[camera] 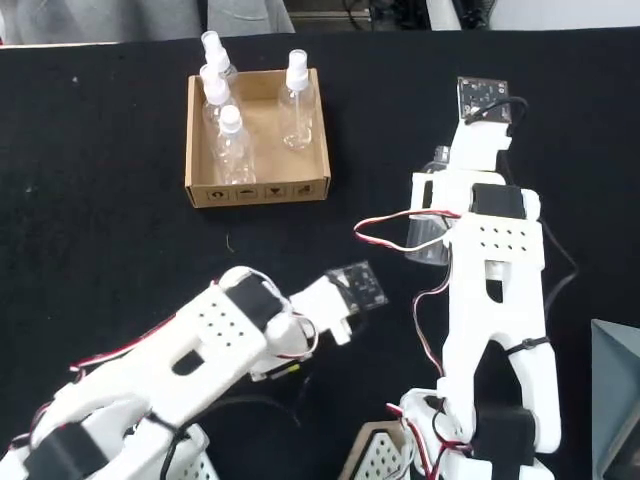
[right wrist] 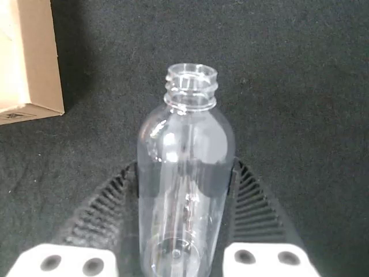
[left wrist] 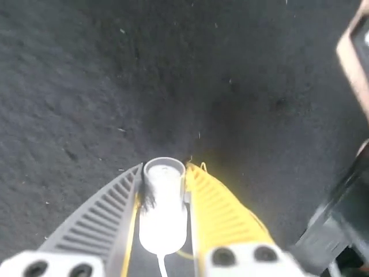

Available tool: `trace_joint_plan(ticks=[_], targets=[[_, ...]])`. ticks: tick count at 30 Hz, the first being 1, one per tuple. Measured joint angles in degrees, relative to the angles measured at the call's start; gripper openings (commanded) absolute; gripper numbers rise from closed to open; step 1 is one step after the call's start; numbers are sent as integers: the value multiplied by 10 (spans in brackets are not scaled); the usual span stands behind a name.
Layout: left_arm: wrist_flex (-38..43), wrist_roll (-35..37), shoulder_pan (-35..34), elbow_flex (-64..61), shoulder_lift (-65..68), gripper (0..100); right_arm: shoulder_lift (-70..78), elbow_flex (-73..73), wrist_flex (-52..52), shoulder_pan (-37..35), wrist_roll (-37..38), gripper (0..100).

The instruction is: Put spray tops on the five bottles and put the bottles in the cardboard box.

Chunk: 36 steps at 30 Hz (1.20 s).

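Note:
The cardboard box [camera: 258, 190] stands at the back left of the black table and holds several clear bottles [camera: 232, 145] with white spray tops. My right gripper [right wrist: 185, 168] is shut on a clear bottle [right wrist: 187, 173] whose threaded neck is bare; in the high view this bottle [camera: 428, 240] peeks out beside the right arm [camera: 495, 250], to the right of the box. My left gripper [left wrist: 164, 170] is shut on a white spray top [left wrist: 163, 208] and hangs over bare table. The left arm [camera: 230, 330] lies at the front left, pointing toward the right arm.
A corner of the cardboard box [right wrist: 29, 57] shows in the right wrist view beside the held bottle. A grey object [camera: 615, 400] sits at the table's front right edge. Dark hardware [left wrist: 346, 219] stands near the left gripper. Black mat lies open between box and arms.

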State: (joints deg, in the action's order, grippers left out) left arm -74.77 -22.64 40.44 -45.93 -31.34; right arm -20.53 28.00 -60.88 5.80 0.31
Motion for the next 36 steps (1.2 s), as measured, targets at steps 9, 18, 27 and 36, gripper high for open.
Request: trace_joint_plan(ticks=[9, 18, 27, 36], targets=[[0, 120, -35, -2, -97, 30, 0, 0, 0, 0, 0, 99], [3, 169, -54, -2, -139, 30, 0, 0, 0, 0, 0, 99], [46, 228, -51, -2, -153, 30, 0, 0, -12, 0, 0, 99], [64, 280, -88, -2, -154, 29, -44, 4, -16, -12, 0, 99]])
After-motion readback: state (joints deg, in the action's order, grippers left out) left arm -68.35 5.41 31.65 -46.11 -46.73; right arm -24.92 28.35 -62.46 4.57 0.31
